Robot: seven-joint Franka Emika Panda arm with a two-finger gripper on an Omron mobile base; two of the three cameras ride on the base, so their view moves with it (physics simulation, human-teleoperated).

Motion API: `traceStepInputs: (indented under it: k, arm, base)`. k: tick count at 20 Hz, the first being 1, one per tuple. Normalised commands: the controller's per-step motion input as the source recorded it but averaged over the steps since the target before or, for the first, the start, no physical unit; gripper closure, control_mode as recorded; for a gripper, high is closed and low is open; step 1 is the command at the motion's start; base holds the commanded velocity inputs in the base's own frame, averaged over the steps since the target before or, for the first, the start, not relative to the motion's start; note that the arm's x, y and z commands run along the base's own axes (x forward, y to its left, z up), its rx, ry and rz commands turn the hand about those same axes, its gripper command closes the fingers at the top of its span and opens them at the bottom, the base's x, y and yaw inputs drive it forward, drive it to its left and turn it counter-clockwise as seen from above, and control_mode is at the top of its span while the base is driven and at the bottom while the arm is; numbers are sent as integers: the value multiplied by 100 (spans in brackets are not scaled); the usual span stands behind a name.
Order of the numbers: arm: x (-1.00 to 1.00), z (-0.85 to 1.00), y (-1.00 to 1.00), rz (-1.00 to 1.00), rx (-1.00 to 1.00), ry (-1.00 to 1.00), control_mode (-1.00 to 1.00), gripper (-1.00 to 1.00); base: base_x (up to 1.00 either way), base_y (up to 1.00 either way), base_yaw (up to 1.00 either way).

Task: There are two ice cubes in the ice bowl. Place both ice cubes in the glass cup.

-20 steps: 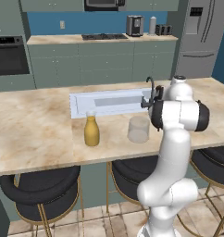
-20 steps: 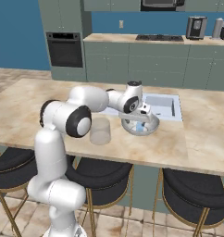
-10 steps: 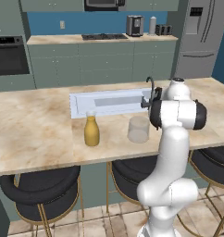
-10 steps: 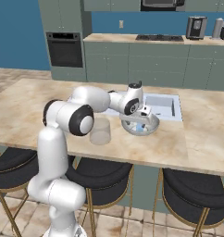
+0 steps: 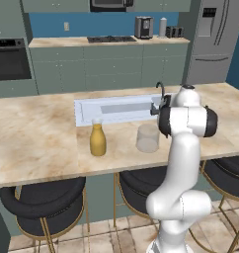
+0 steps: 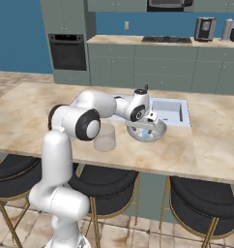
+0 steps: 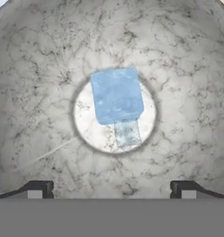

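In the hand view I look straight down into the ice bowl (image 7: 44, 69), with its pale speckled inside. Two pale blue ice cubes lie at its centre: one ice cube (image 7: 116, 95) looks large and near, and a second ice cube (image 7: 127, 132) peeks out just below it. My gripper (image 7: 112, 190) is open, its fingertips (image 7: 40, 190) spread wide on either side of the cubes and holding nothing. In the right base view the gripper (image 6: 148, 126) reaches down into the bowl (image 6: 160, 131). The glass cup (image 6: 105, 138) (image 5: 147, 138) stands to the bowl's left, upright.
A yellow bottle (image 5: 97, 140) stands left of the cup. The sink basin (image 6: 169, 110) lies just behind the bowl, with a faucet (image 5: 159, 89) at its edge. Dark stools (image 6: 196, 203) sit under the counter's front edge.
The hand has shifted only slightly over the bowl. The jaws stay open and the cubes, cup and bottle have not moved.
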Motion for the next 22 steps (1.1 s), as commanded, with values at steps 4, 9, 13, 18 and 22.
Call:
traceStepInputs:
  k: [4, 9, 13, 18, 22]
  arm:
    - [14, -14, -1, 0, 0, 0, -100, -100]
    - [17, -18, -1, 0, 0, 0, -100, -100]
    - [15, -10, -3, 0, 0, 0, -100, -100]
    - [17, -2, -10, 0, 0, 0, -100, -100]
    - [18, -5, -13, 0, 0, 0, -100, -100]
  base:
    - [0, 0, 0]
    - [0, 0, 0]
    - [0, 0, 0]
    - [0, 0, 0]
    - [0, 0, 0]
